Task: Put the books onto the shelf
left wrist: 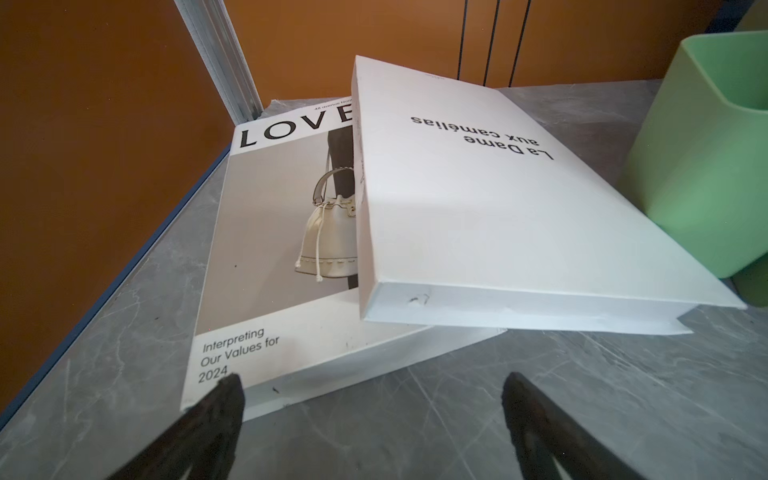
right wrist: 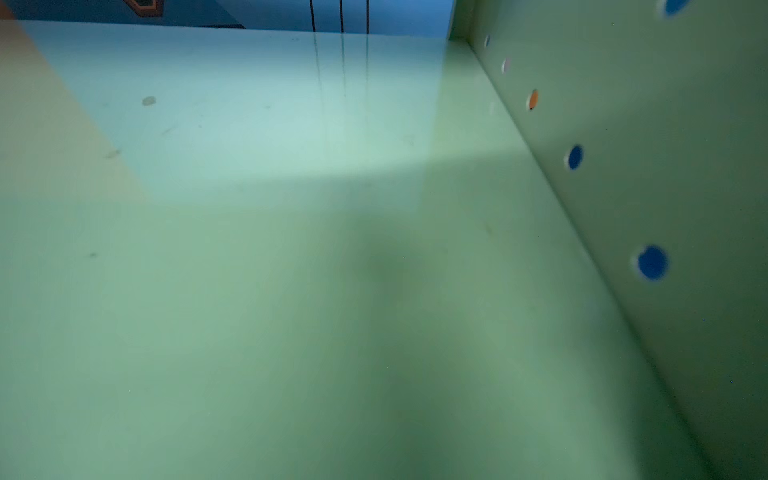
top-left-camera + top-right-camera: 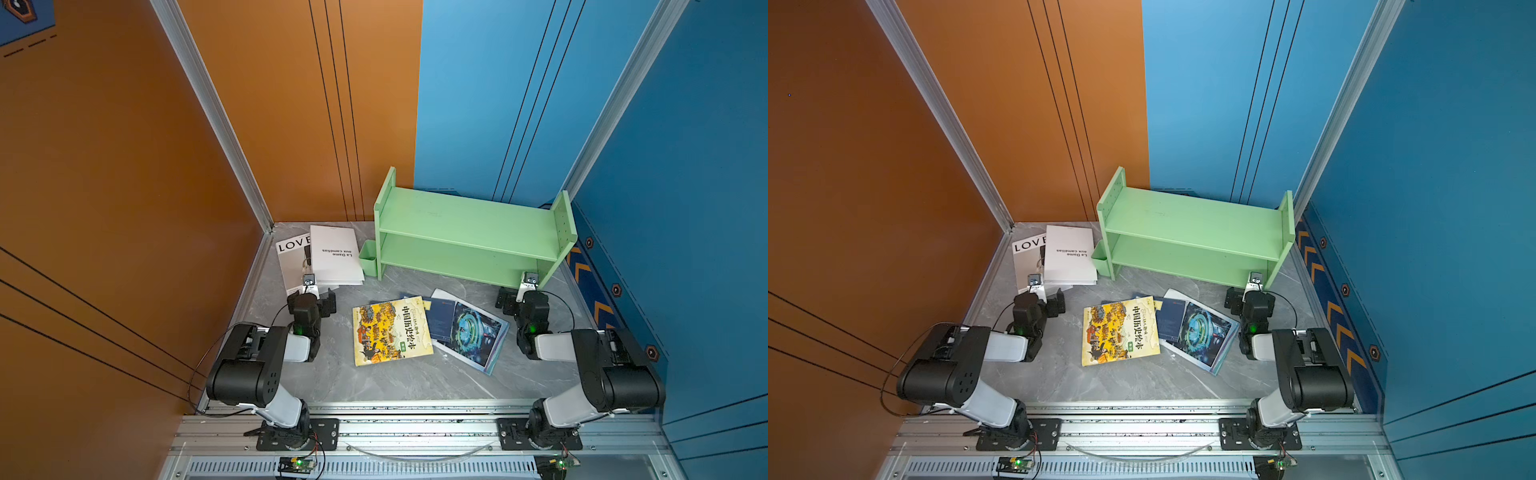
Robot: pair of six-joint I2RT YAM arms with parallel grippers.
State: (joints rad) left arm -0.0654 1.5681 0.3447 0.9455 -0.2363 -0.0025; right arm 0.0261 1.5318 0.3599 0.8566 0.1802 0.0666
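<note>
Beside the green cup (image 1: 706, 166) of the shelf (image 3: 469, 224), two white books (image 3: 332, 257) lie overlapped on the bench (image 3: 395, 382); the other books (image 3: 390, 330) lie mid-bench. Your left claw (image 1: 372, 386) and right claw (image 3: 508, 300) are both released, empty. Pinch the LOVE book (image 1: 266, 249) first and the upper book (image 1: 478, 199) could slide off.

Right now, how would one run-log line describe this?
shelf: bare | books: all lying on table | left jaws: open, by white books | right jaws: open, facing shelf
</note>
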